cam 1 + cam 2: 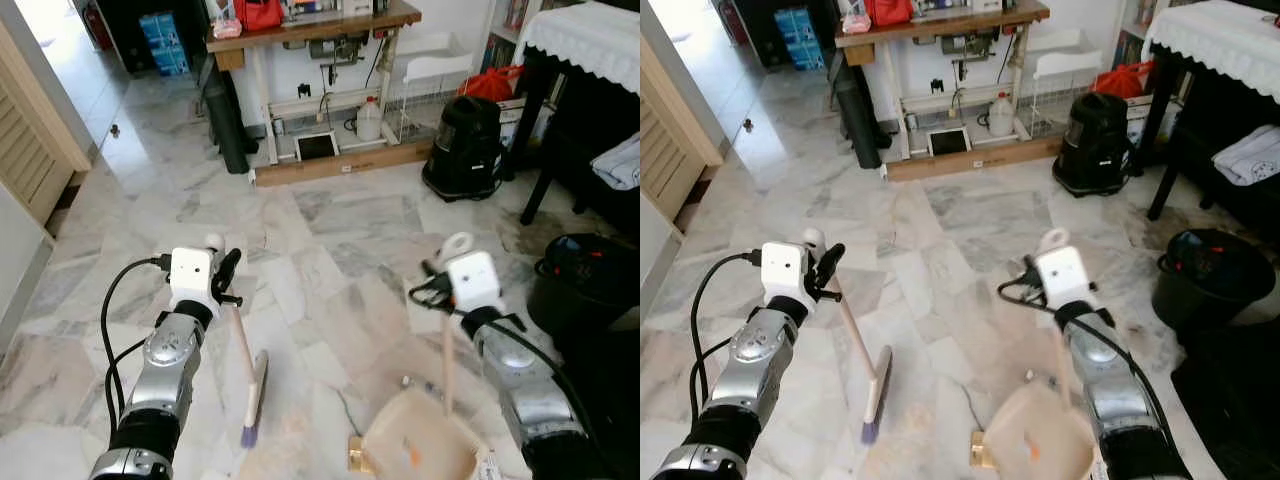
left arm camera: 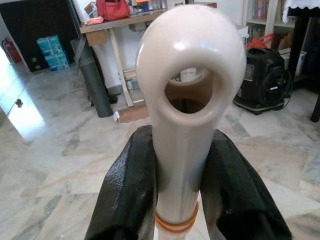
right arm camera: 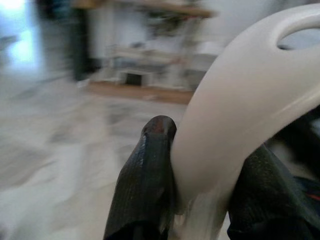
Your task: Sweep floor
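The marble floor [image 1: 330, 230] spreads wide and bare in front of the robot, with the most open room straight ahead and to its left. The far edge is closed off by a workbench [image 1: 310, 30] with a long wooden board [image 1: 340, 165] at its foot. A black vacuum cleaner [image 1: 465, 150] and a dark table [image 1: 560, 90] stand to the right, and a black bucket [image 1: 585, 285] sits near the right arm, so a wide swing that way looks tight.

The step in hand appears to be the sweeping itself, broom and dustpan both carried and close together. The dustpan [image 1: 415, 445] rests low at the robot's right with its mouth turned toward the broom; small bits lie on the floor beside it. The broom [image 1: 252, 395] stands tilted to the left of it, bristles down on the tiles.

The left gripper [image 2: 182, 175] pinches the broom handle just under its ring end, one black finger on each side. The right gripper [image 3: 200, 190] is likewise clamped on the curved top of the dustpan handle.

The next move probably calls for a short stroke of the bristles toward the pan's mouth, keeping the pan's lip flat on the tiles and the stroke clear of the bucket.
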You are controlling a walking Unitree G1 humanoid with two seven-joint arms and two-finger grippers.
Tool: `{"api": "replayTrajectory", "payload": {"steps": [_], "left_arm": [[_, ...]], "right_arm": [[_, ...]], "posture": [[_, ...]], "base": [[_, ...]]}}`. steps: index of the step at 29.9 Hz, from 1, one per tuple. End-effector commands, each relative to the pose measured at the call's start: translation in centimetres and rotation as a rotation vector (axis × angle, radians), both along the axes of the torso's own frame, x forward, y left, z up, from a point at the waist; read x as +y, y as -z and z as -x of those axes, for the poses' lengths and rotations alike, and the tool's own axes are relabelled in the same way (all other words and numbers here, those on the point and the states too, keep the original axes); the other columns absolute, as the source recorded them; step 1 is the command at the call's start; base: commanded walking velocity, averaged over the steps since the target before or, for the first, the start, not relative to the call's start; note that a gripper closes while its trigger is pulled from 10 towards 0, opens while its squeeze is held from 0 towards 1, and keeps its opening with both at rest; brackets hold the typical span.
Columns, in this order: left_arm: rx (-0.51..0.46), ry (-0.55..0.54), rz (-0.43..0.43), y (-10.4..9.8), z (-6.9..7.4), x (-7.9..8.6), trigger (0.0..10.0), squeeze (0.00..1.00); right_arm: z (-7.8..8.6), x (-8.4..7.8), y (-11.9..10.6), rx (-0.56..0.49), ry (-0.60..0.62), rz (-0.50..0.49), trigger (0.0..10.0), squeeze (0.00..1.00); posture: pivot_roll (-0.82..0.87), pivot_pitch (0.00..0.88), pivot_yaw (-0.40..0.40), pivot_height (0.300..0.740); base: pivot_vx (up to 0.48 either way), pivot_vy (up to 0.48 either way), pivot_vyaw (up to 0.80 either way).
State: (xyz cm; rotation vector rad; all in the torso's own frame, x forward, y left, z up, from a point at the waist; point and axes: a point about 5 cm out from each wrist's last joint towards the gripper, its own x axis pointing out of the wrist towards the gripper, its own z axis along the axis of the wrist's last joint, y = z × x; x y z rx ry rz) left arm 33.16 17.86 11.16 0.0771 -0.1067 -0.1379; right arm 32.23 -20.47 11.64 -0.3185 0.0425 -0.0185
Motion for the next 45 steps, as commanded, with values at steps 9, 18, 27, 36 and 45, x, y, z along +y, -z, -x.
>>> {"api": "replayTrajectory", "payload": {"steps": [9, 18, 27, 36, 45], "left_arm": [[-0.066, -0.009, -0.006, -1.2, -0.3, 0.1, 10.0, 0.00], [-0.065, -0.007, -0.005, -1.2, -0.2, 0.0, 10.0, 0.00], [-0.060, -0.001, -0.002, -1.0, -0.2, -0.1, 10.0, 0.00], [-0.060, 0.001, 0.000, -0.9, 0.0, -0.2, 10.0, 0.00], [-0.061, 0.011, 0.007, -0.8, 0.1, -0.5, 10.0, 0.00]], "right_arm": [[0.5, -1.2, 1.9, 0.010, 0.405, -0.160, 10.0, 0.00], [0.7, -0.7, 2.7, 0.021, 0.444, -0.208, 10.0, 0.00], [0.7, -0.6, 2.9, 0.012, 0.433, -0.215, 10.0, 0.00], [1.0, 0.0, 3.6, 0.006, 0.390, -0.234, 10.0, 0.00], [1.0, -0.2, 3.8, -0.010, 0.346, -0.249, 10.0, 0.00]], "posture": [[-0.18, 0.000, 0.091, 0.740], [-0.18, 0.000, 0.086, 0.740], [-0.18, 0.000, 0.083, 0.740], [-0.17, 0.000, 0.079, 0.740], [-0.16, 0.000, 0.071, 0.740]], "base": [[0.000, 0.000, 0.00], [0.000, 0.000, 0.00], [0.000, 0.000, 0.00], [0.000, 0.000, 0.00], [0.000, 0.000, 0.00]]}}
